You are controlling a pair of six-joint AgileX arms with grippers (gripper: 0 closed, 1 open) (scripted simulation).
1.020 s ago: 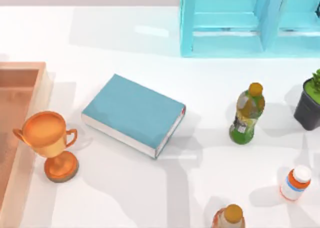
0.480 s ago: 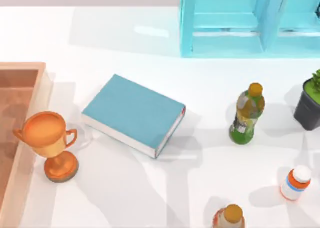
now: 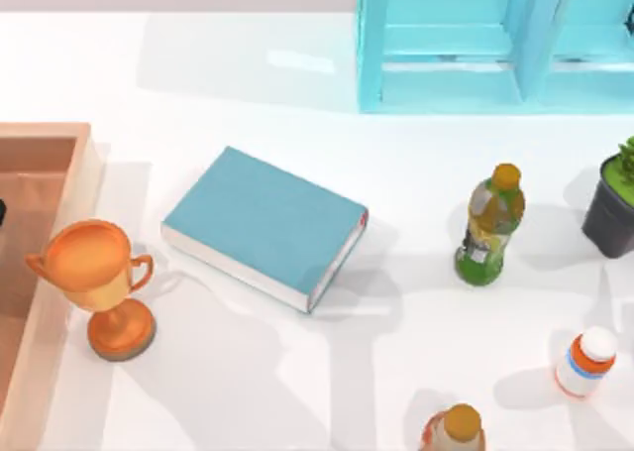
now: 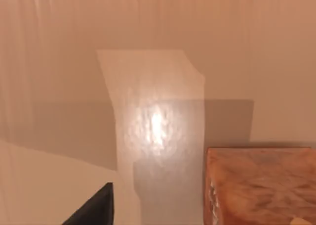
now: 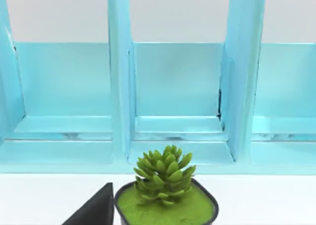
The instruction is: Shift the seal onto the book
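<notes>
The teal-blue book point(image 3: 265, 228) lies flat and turned at an angle, left of the table's middle, with nothing on it. In the left wrist view an orange-brown marbled block point(image 4: 259, 185), which I take for the seal, stands close beside a dark part of my left gripper point(image 4: 94, 211); its lower part is cut off. A dark bit of my left arm point(image 3: 2, 213) shows at the left edge over the wooden tray point(image 3: 40, 139). My right gripper point(image 5: 96, 207) hangs near the potted plant point(image 5: 165, 185), facing the shelf.
A copper trophy point(image 3: 94, 282) stands between tray and book. On the right are a green orange-capped bottle point(image 3: 490, 225), a black plant pot point(image 3: 612, 208) and a white pill bottle point(image 3: 586, 362). A red-brown, orange-topped thing point(image 3: 456, 429) meets the front edge. The light-blue shelf point(image 3: 495, 45) stands behind.
A dark bit of my left arm has come in at the left edge over the tray, and the shadows around the trophy have shifted. The book and bottles have not moved.
</notes>
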